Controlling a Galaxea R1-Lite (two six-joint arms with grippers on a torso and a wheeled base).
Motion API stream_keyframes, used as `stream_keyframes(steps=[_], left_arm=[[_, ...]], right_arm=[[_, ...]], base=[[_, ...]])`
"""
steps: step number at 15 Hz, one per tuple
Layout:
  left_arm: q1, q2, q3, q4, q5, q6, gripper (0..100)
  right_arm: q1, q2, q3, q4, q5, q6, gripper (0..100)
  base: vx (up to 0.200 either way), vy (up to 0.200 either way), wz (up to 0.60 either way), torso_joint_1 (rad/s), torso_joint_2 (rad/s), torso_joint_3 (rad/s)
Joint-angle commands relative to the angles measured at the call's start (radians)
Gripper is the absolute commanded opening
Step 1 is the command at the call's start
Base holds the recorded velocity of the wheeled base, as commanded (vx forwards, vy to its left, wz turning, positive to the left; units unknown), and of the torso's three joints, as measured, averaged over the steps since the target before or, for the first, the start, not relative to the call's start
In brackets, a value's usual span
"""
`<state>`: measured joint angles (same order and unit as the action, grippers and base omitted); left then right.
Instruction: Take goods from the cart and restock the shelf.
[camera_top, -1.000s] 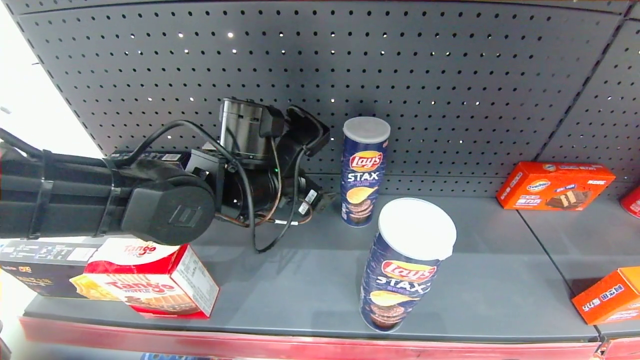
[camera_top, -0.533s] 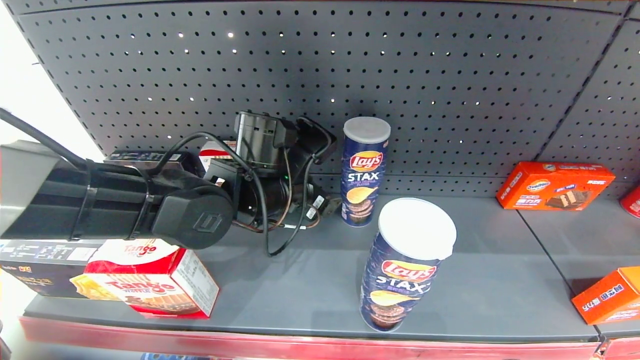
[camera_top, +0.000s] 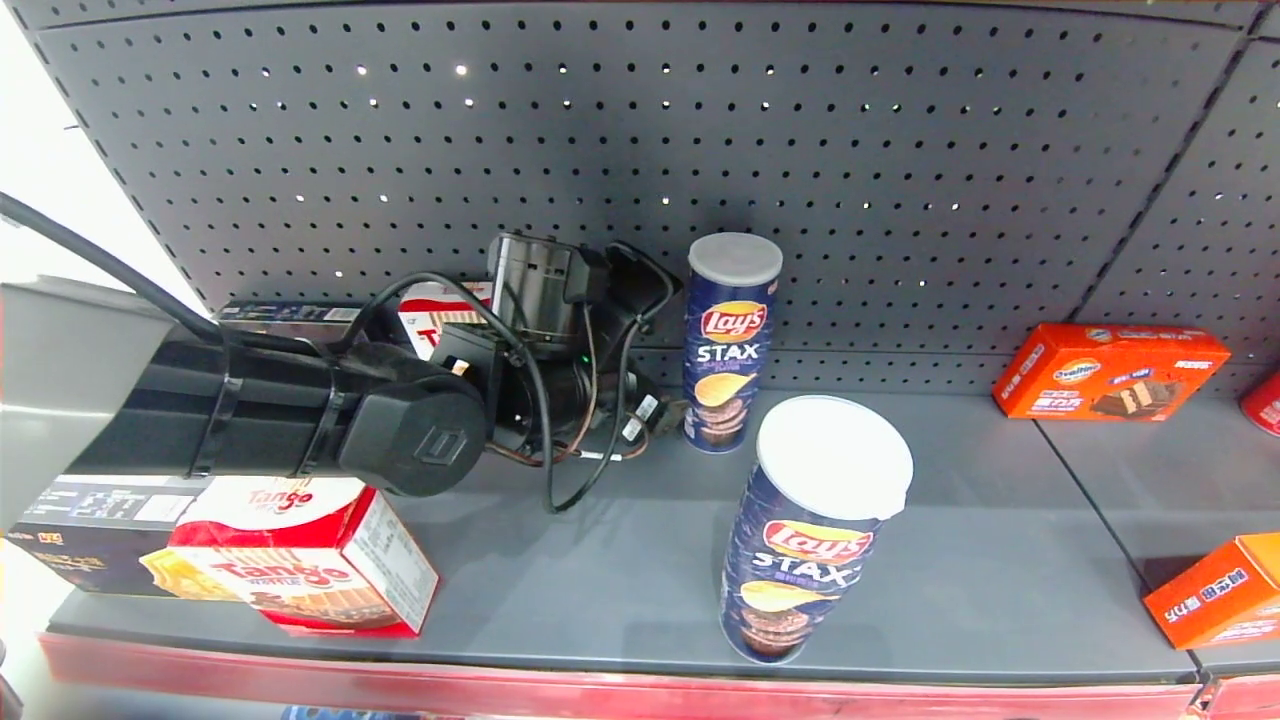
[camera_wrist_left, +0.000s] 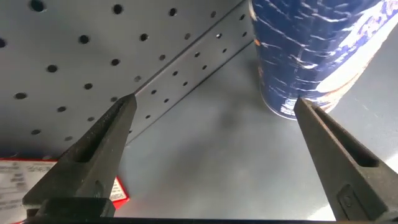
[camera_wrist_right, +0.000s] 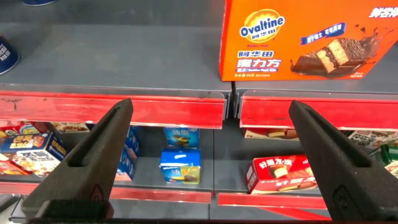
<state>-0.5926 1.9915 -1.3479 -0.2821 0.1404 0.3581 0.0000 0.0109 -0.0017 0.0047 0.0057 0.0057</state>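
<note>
Shelf scene, placed against the rear chip can (camera_top: 732, 340), which is standing upright on the grey shelf (camera_top: 1000, 560), close to the pegboard back (camera_top: 700, 130).

Your left pincer (camera_wrist_left: 214, 102) is hovering low over the shelf just to the left of the rear chip can. Its fingers are standing wide apart and gripping nothing, with the can's base just beside one fingertip (camera_wrist_left: 301, 107).

A second chip can (camera_top: 815, 520) is standing upright in front of the rear chip can and slightly to its right, near the shelf's red front lip (camera_top: 600, 690).

Well to the left of the rear chip can, a red-and-white wafer box (camera_top: 300, 560) is lying at the front with a dark box (camera_top: 80, 530) touching it. Another small red-and-white box (camera_top: 440, 310) is sitting at the back, partly hidden by your left arm.

Well to the right of the rear chip can, an orange carton (camera_top: 1110, 370) is lying by the pegboard.

Your right pincer (camera_wrist_right: 210, 104) is facing the red lip with its fingers spread apart and empty, below an orange box (camera_wrist_right: 311, 40).
</note>
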Motion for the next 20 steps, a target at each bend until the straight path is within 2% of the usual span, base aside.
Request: stream_keyframes(steps=[1,10,14,20], left_arm=[[-0.004,0.009,-0.004,0.0,0.001,-0.001,100],[0.005,-0.019,0.004,-0.002,0.004,0.002,100],[0.014,-0.017,0.004,-0.012,0.03,0.007,100],[0.014,0.03,-0.04,-0.012,0.047,0.005,100]], right_arm=[[0.0,0.001,0.0,0.0,0.0,0.0,100],[0.0,0.001,0.0,0.0,0.0,0.0,100],[0.0,0.001,0.0,0.0,0.0,0.0,100],[0.0,0.001,0.0,0.0,0.0,0.0,100]], base=[[0.0,0.0,0.0,0.0,0.0,0.0],[0.0,0.0,0.0,0.0,0.0,0.0],[0.0,0.0,0.0,0.0,0.0,0.0],[0.0,0.0,0.0,0.0,0.0,0.0]])
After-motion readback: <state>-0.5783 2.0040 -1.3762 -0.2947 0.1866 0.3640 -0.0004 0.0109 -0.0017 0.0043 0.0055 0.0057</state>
